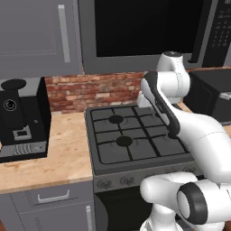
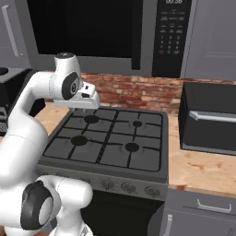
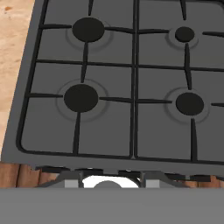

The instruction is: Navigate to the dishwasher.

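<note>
A: Gripper (image 2: 85,109) hangs over the front-middle part of the gas stove (image 2: 110,138), pointing down from the wrist. Fingers are too small and blurred to judge; I cannot tell whether they are spread or pressed together. Nothing visible between them.

B: Dishwasher position?

A: No flat grey front with a long bar handle can be made out in these views. Below the counter, parts of grey cabinet fronts and a drawer (image 1: 53,197) show, cut off by the frame edge. The oven door under the knobs is largely hidden by the robot's own base.

B: Arm pose?

A: Arm rises from the base, bends at a high elbow (image 1: 173,72) in front of the microwave (image 2: 92,27), and folds down to the burners. The hand view looks straight down on four burners (image 3: 81,97).

B: Surroundings?

A: Coffee machine (image 1: 20,119) on the left counter; toaster oven (image 2: 209,120) on the right counter, cut off at the edge.
</note>
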Available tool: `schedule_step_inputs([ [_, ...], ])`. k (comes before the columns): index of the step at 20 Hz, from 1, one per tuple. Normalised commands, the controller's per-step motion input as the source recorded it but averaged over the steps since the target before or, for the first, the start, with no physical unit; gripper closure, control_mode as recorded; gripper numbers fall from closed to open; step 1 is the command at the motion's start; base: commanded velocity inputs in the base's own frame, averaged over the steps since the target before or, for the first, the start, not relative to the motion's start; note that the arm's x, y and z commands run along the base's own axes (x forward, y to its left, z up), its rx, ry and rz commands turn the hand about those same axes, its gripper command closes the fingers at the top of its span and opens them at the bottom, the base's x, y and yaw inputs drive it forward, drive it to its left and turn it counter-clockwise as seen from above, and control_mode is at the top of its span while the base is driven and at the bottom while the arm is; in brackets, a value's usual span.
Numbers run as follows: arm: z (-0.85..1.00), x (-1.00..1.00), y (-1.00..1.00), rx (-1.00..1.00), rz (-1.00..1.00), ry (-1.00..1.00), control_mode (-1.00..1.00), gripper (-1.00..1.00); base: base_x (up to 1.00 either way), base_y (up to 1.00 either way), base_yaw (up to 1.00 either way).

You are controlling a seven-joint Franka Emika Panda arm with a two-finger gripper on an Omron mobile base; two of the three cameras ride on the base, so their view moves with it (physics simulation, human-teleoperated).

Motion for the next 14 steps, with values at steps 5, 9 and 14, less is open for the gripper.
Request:
schedule_step_inputs([
  [5, -0.02, -0.20, -0.01, 0.00, 0.00, 0.00, -1.00, -1.00, 0.00, 0.00, 0.00],
  [9, -0.15, -0.49, -0.11, 0.00, 0.00, 0.00, -1.00, -1.00, 0.00, 0.00, 0.00],
  [14, -0.19, -0.45, -0.06, 0.00, 0.00, 0.00, -1.00, -1.00, 0.00, 0.00, 0.00],
])
